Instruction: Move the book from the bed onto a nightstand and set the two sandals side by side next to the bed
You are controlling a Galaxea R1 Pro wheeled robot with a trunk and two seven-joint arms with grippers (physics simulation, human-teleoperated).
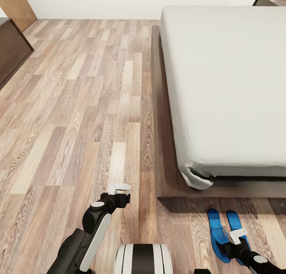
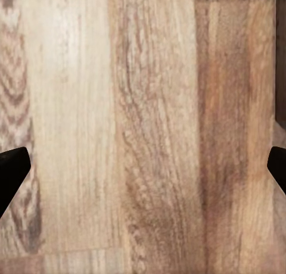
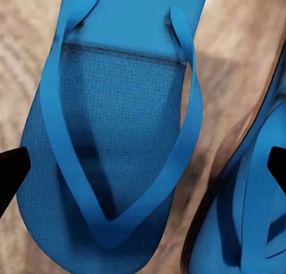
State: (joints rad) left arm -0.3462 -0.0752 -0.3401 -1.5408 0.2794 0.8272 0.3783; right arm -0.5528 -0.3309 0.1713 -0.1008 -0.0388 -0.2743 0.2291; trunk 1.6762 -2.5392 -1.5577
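Sandal step looks basically done: both sandals (image 1: 227, 234) are lying side by side on the floor (image 1: 79, 127) at the bed's (image 1: 226, 87) foot. Right gripper (image 1: 237, 236) is hovering over them, fingers spread, empty. Left gripper (image 1: 119, 188) is hanging open too. No book in sight, so finding it probably comes next.

1. Head view: bright, even, diffuse light; no hard source visible. Mattress (image 1: 226, 87) near blown out, little surface detail.
2. Soft shadow on the floor (image 1: 79, 107) along the bed frame (image 1: 165, 147) foot edge, beyond the right end effector (image 1: 238, 236); the sandals (image 1: 226, 232) under it sit partly in that shade.
3. Faint floor sheen ahead of the left end effector (image 1: 119, 188), no real glare.
4. Left wrist view: wood grain soft, slightly blurred, compression smear.
5. Right wrist view: strap shadows soft on the sole; finger tips (image 3: 12, 173) at the frame edges pure black, no detail.
6. Straight lines stay straight; mild wide-angle stretch at head-view edges.
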